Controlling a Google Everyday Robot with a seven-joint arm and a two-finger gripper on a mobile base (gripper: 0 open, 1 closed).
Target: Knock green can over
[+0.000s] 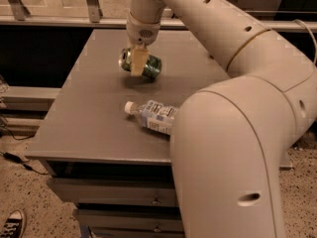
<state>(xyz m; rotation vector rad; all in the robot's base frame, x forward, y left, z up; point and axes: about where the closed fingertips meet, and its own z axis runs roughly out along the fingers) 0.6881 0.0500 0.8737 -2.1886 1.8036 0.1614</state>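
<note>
The pincer (137, 67) hangs over the far middle of the tabletop (89, 114). It is opening around the green can (152, 67), with one finger across the front of it. The can is tipped on its side, silver top to the left, low over the tabletop. I cannot tell if it touches. So the tipping looks mostly done. What is left is letting go. A plastic bottle (154, 117) lies nearer.

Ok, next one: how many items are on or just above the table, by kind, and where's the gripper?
Cans: 1, the green can, tipped sideways, with the gripper opening around it over the table's far half.
Bottles: 1, the clear plastic bottle, lying down.
Oranges: 1, at the table's far right, hidden behind the arm now.
Total: 3
</note>
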